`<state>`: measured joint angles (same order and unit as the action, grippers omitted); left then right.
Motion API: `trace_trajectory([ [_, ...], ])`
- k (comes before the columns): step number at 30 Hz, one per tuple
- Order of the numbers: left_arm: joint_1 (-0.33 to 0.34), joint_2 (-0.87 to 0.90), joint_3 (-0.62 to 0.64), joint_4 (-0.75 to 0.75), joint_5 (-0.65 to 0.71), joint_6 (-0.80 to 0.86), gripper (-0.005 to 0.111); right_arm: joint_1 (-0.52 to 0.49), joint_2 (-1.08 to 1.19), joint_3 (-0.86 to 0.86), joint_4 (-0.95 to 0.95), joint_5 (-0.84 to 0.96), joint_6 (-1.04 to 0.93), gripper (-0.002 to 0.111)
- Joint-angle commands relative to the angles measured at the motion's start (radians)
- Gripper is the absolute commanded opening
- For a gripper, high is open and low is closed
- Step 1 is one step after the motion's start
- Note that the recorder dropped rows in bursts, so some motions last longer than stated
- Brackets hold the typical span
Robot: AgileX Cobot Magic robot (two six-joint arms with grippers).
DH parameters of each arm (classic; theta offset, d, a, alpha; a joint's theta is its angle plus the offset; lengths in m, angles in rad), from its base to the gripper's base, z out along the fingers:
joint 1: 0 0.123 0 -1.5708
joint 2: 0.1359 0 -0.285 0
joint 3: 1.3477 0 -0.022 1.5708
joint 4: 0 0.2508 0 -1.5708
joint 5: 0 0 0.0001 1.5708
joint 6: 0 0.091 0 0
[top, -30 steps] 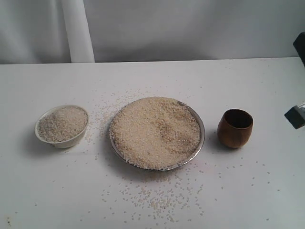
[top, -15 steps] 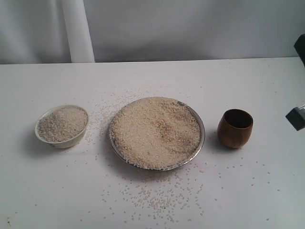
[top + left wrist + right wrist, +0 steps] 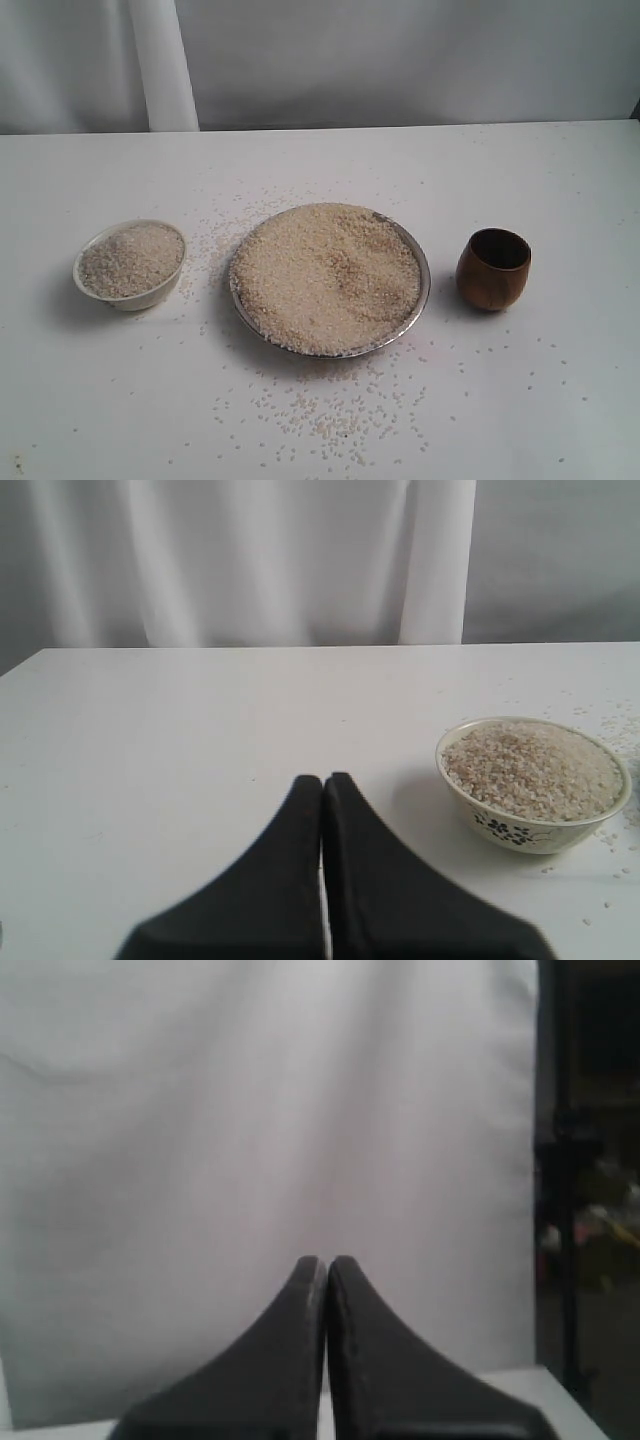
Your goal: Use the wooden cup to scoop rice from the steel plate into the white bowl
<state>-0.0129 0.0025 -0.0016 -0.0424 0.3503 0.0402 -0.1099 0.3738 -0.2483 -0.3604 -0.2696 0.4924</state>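
Right of the steel plate (image 3: pixel 426 290), near its rim but not touching, the wooden cup (image 3: pixel 493 268) stands upright with its mouth up, so its long axis is vertical. Rice (image 3: pixel 325 275) is heaped on the plate, and the white bowl (image 3: pixel 140 297), holding some grains, sits well apart on the plate's opposite, left side. The left gripper (image 3: pixel 322 780), jaws pressed together on nothing, looks toward that bowl, so the plate likely lies between it and the cup. The right gripper (image 3: pixel 326 1262), likewise closed and empty, sees mostly a pale curtain (image 3: pixel 250 1110). Its arm works the cup's side, so it is probably nearer.
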Motion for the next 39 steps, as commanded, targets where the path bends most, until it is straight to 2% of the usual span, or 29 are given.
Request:
trace_trajectory([
  [1,-0.003,-0.003,0.002,0.000,-0.006,-0.004,0.000,-0.010,-0.096,0.006,-0.001,0.320,0.019,0.000],
  [7,-0.003,-0.003,0.002,0.000,-0.006,-0.004,0.000,-0.010,-0.225,0.006,0.001,0.601,0.011,0.000],
  [10,-0.003,-0.003,0.002,0.000,-0.006,-0.004,0.000,-0.010,-0.259,0.006,0.001,0.642,0.011,0.000],
  [22,-0.003,-0.003,0.002,0.000,-0.006,-0.004,0.000,-0.010,-0.265,0.021,-0.006,0.603,-0.009,0.000],
  [25,-0.003,-0.003,0.002,0.000,-0.006,-0.004,0.000,-0.010,-0.265,0.065,0.030,0.532,-0.130,0.000],
  [31,-0.003,-0.003,0.002,0.000,-0.006,-0.004,0.000,-0.010,-0.265,0.160,0.302,0.409,-0.455,0.000],
  [39,-0.003,-0.003,0.002,0.000,-0.006,-0.004,0.000,-0.010,-0.265,0.179,0.353,0.416,-0.487,0.000],
])
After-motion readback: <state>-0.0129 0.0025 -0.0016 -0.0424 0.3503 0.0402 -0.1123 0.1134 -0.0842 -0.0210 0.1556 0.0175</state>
